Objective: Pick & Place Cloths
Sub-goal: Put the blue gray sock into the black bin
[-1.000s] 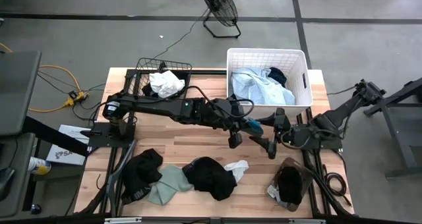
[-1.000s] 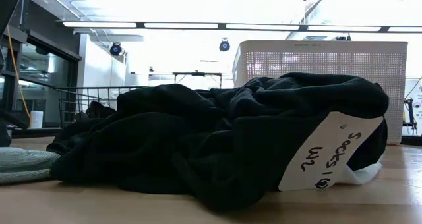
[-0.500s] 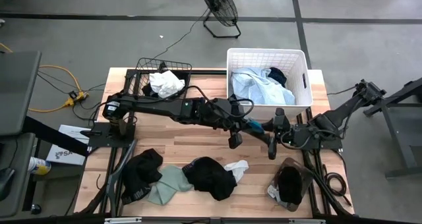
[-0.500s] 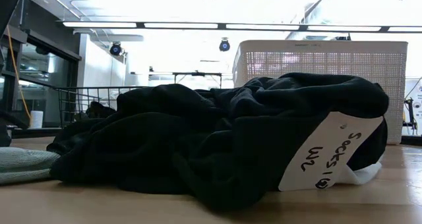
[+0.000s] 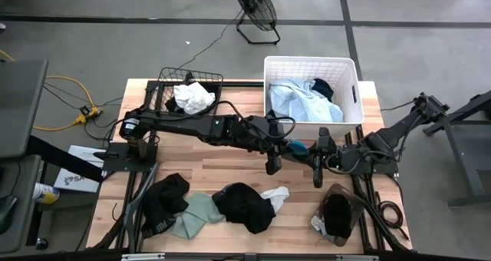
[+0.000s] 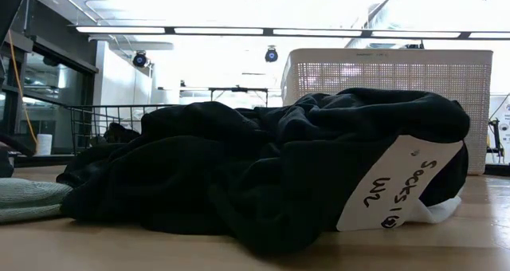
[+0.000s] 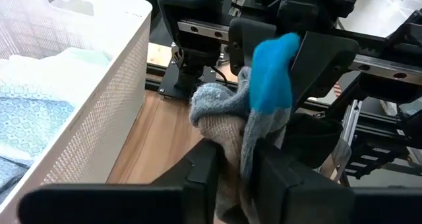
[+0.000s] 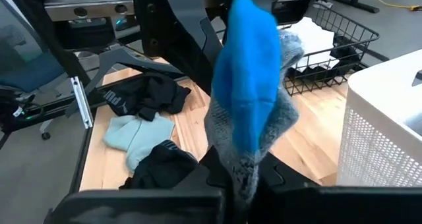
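You've got a grey knit sock with a bright blue toe pinched in your right gripper at mid-table, just in front of the white laundry basket; both wrist views show it bunched, fuzzy grey with a beige patch and the blue end sticking up. Your left gripper is opening at the sock's lower end, letting go of the fabric. Your right gripper is clamped on it, the grey end running down between its fingers. In the high view the sock is a small teal spot where the two grippers meet, clear of the wood. Other cloths: pale blue shirt and a dark piece in the white basket; white cloth in the black wire basket; along the table's front edge a black garment, a sage green piece, a black pile with a white bit beside it, and a dark item on the right. Low view: the black pile fills the frame and carries a white tag, handwritten, reading roughly "Socks 1 / W2"; the rest of the mark you can't make out. A floor fan stands beyond the table.
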